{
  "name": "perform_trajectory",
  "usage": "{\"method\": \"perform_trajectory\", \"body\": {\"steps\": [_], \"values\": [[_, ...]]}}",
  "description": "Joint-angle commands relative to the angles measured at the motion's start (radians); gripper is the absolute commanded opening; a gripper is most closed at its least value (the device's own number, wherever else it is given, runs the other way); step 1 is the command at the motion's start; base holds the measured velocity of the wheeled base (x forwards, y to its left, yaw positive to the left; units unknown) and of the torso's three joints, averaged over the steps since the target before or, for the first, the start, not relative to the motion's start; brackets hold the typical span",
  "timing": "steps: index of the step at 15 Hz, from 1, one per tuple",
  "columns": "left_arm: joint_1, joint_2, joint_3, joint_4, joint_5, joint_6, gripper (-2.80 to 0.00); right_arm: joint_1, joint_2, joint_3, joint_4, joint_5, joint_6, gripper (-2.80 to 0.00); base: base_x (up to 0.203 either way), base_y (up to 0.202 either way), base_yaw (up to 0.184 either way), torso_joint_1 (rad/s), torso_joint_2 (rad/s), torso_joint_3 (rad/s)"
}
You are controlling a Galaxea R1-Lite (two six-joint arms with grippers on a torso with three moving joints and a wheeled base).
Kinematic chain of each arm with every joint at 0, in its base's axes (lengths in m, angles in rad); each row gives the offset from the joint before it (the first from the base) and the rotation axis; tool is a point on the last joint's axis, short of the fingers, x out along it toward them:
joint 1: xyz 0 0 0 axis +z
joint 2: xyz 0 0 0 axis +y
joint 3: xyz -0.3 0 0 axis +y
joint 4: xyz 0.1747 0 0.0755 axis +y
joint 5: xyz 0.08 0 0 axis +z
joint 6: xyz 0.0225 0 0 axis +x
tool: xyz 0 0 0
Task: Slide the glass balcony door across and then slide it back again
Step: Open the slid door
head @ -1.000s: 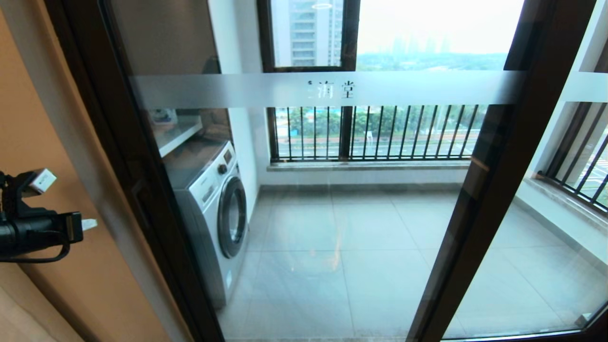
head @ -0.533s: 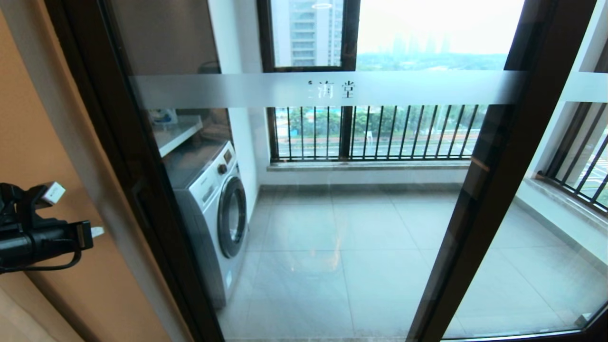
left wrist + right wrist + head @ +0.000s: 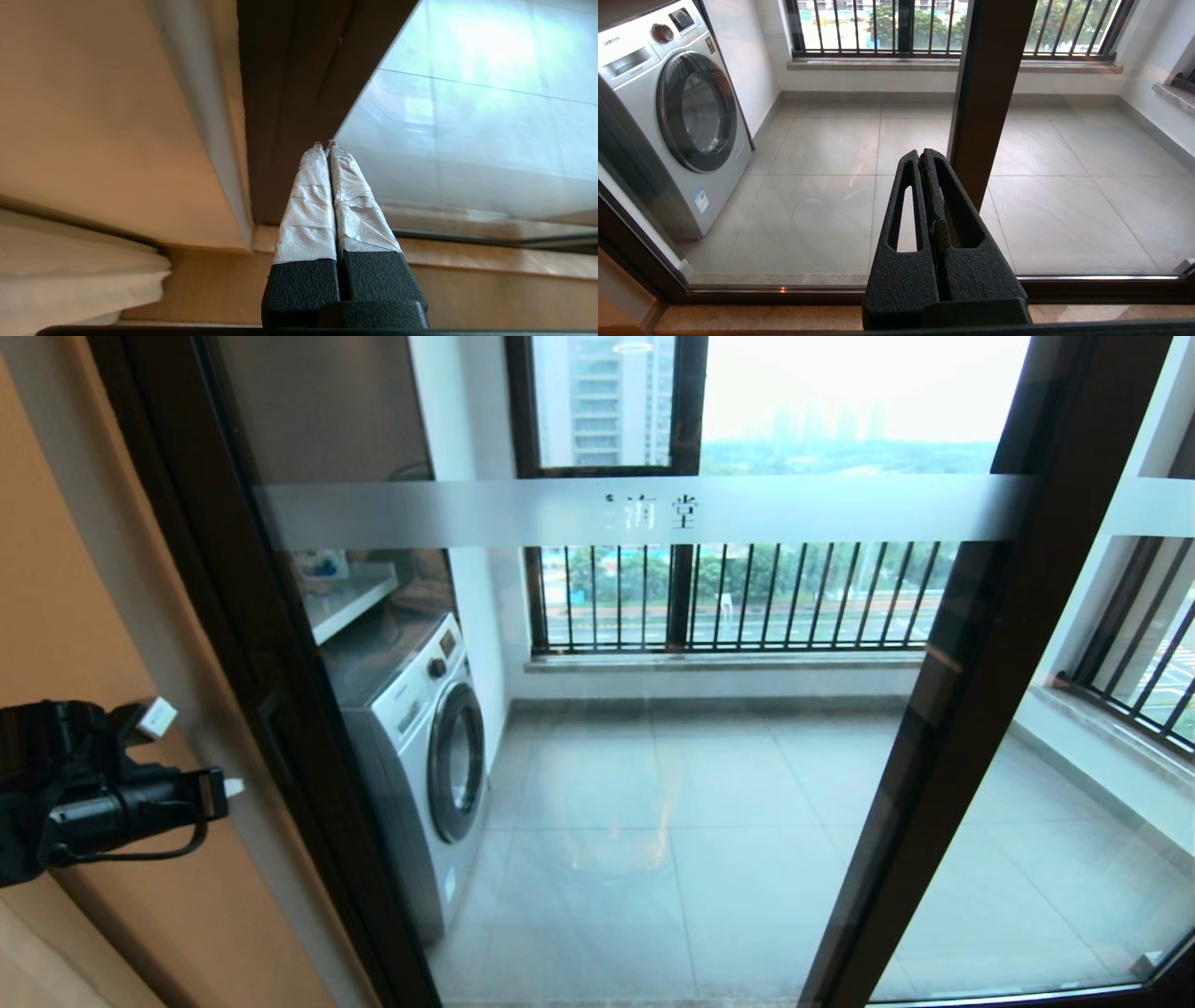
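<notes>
The glass balcony door (image 3: 653, 756) fills the head view. Its frosted band (image 3: 653, 511) carries two Chinese characters, and its dark brown left stile (image 3: 271, 709) has a recessed pull. My left gripper (image 3: 230, 789) hovers just left of that stile at the pull's height, a small gap away, and is shut on nothing. In the left wrist view its white-taped fingertips (image 3: 325, 148) point at the brown frame (image 3: 289, 93) beside the glass (image 3: 467, 116). My right gripper (image 3: 923, 154) is out of the head view; it is shut and empty, held low in front of the glass.
An orange wall (image 3: 56, 569) with a pale jamb runs left of the door. Behind the glass are a washing machine (image 3: 420, 747), a tiled balcony floor and the outer window's railing (image 3: 728, 597). A second brown stile (image 3: 971, 691) crosses at right.
My left gripper has moved to the right, closer to the door's left stile. The door itself has not shifted.
</notes>
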Motion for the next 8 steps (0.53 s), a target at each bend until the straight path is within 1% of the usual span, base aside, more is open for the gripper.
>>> {"method": "perform_trajectory", "body": {"steps": [1,2,3,4,8], "values": [[-0.02,0.097,-0.01,-0.083,0.044,0.001,-2.8,0.0,0.001,0.0,0.0,0.001,-0.001,-2.8,0.0,0.0,0.0,0.0,0.0,0.0],[-0.022,0.132,-0.014,-0.15,0.062,0.0,-2.8,0.0,0.001,0.0,0.0,0.001,-0.001,-2.8,0.0,0.0,0.0,0.0,0.0,0.0],[-0.024,0.156,-0.016,-0.194,0.083,0.001,-2.8,0.0,0.001,0.0,0.0,0.001,-0.001,-2.8,0.0,0.0,0.0,0.0,0.0,0.0],[-0.024,0.165,-0.022,-0.207,0.099,0.001,-2.8,0.0,0.001,0.0,0.0,0.001,-0.001,-2.8,0.0,0.0,0.0,0.0,0.0,0.0],[-0.032,0.164,-0.049,-0.202,0.107,-0.001,-2.8,0.0,0.001,0.0,0.0,0.001,0.0,-2.8,0.0,0.0,0.0,0.0,0.0,0.0]]}}
